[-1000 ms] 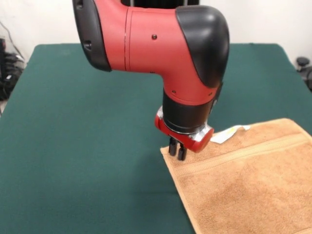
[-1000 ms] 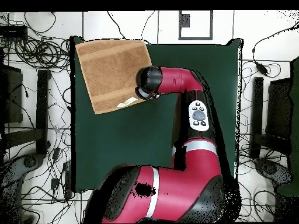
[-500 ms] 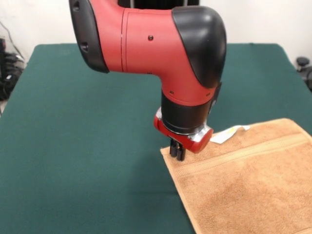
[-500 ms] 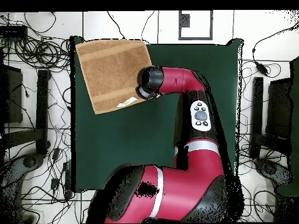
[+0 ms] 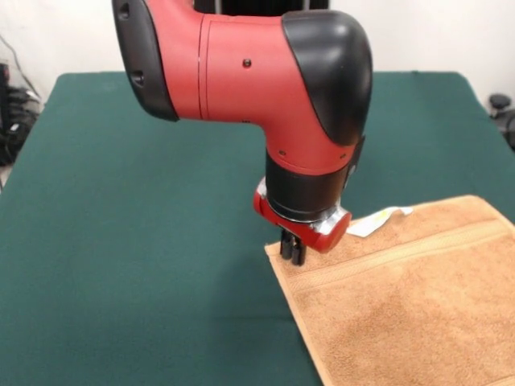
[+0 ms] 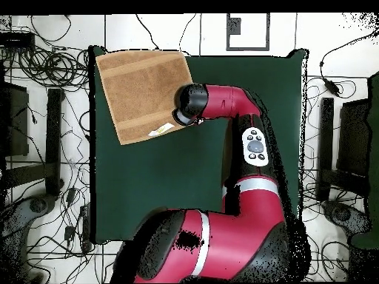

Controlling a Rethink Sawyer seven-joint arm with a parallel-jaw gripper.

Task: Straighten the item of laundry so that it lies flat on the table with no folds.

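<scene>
Pincer (image 5: 293,252) still low, at towel (image 5: 418,305) corner.

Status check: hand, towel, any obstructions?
Hand shut, tips at towel corner. Towel flat, no folds visible, at table edge. Nothing in the way.

In the front view the towel (image 5: 410,301) lies spread on the table (image 5: 145,241) at the near right, running off the right and bottom edges. The gripper (image 5: 293,251) stands over the towel's far left corner. A label (image 5: 378,219) juts from the far hem, just right of the gripper. In the overhead view the towel (image 6: 144,92) fills the table's (image 6: 185,177) upper left corner.
</scene>
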